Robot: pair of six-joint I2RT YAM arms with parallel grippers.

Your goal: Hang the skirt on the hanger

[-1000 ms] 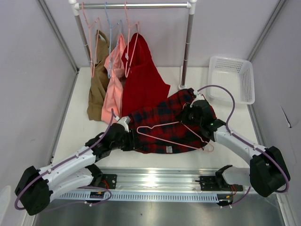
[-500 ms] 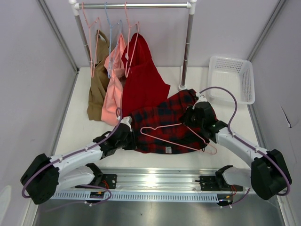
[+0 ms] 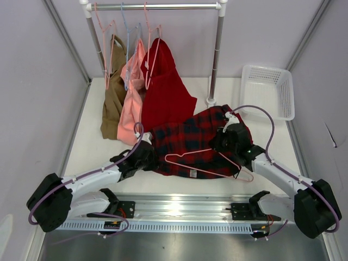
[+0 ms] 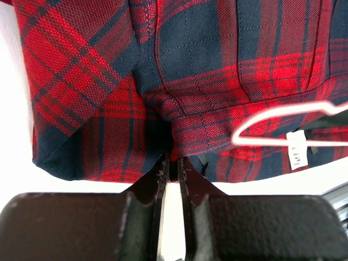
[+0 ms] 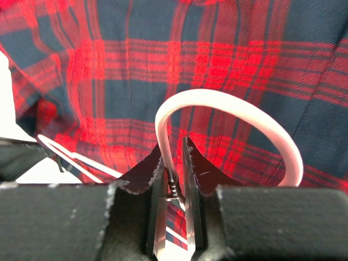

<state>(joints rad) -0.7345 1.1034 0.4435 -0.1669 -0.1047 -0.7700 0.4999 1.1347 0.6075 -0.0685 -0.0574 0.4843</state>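
The red and navy plaid skirt [image 3: 190,138] lies spread on the table between both arms, its white label [image 3: 194,173] at the near hem. The pale-pink wire hanger [image 3: 204,161] lies on top of it, hook to the back. My left gripper [image 3: 153,159] is shut on the skirt's left edge; in the left wrist view the jaws pinch a fold of plaid [image 4: 173,157]. My right gripper [image 3: 217,142] is shut on the hanger's twisted neck [image 5: 173,179], below the curved hook [image 5: 234,109], over the skirt [image 5: 206,60].
A clothes rack [image 3: 215,54] stands at the back with tan, salmon-pink [image 3: 130,87] and solid red [image 3: 166,92] garments and spare pink and light-blue hangers. A white basket [image 3: 267,89] sits at the back right. A metal rail [image 3: 179,209] runs along the near edge.
My right gripper has carried the hanger a little right and nearer. My left arm has stretched forward, and its gripper has shut on the skirt's left edge. The skirt has spread slightly.
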